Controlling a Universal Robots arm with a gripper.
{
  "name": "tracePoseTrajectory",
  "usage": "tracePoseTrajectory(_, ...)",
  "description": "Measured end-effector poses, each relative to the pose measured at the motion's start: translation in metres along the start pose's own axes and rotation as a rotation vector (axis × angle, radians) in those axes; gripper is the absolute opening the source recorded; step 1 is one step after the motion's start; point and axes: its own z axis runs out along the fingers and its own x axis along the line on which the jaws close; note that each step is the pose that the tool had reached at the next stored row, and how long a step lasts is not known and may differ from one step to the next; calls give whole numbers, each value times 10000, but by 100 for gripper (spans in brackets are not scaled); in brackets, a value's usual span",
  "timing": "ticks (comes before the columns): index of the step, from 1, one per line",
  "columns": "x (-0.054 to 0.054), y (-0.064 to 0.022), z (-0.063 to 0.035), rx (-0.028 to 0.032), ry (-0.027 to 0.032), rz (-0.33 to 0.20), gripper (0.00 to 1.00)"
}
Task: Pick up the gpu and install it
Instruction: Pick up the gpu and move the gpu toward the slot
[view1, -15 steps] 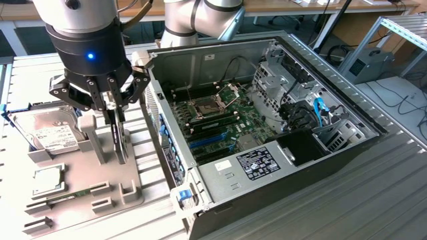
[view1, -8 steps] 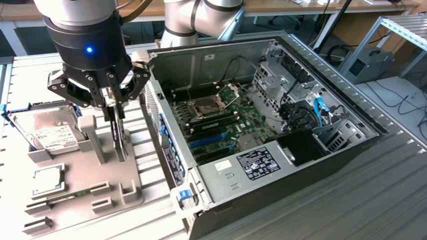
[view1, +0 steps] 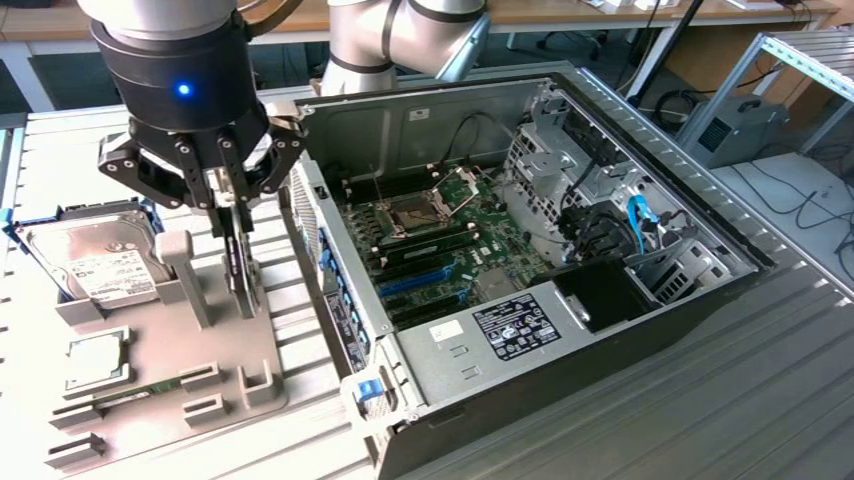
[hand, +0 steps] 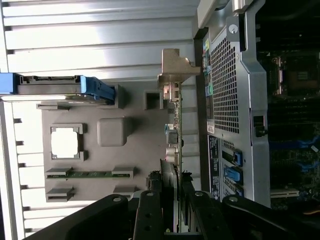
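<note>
The open computer case (view1: 387, 130) is lying at the exterior view's right, with the grey holder tray (view1: 200, 345) just beside it. The gripper (view1: 230, 205) is hanging over that tray, jaws drawn narrow and pinching the upper edge of the gpu (view1: 242, 265) directly beneath them. The card is hanging on edge, its lower end clear of the tray. To the left of it, the hard drive (view1: 94, 260) is leaning in its slot.

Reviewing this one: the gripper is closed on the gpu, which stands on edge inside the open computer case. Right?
No: the gpu hangs on edge above the grey parts tray beside the open computer case, not inside it. The gripper is closed on its top edge. The exterior view shows it.
</note>
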Motion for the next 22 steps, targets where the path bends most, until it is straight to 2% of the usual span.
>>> tracePoseTrajectory(11,-48,5,-86,-3,1,-1,26)
tracePoseTrajectory(22,-145,13,-172,-11,14,-1,26)
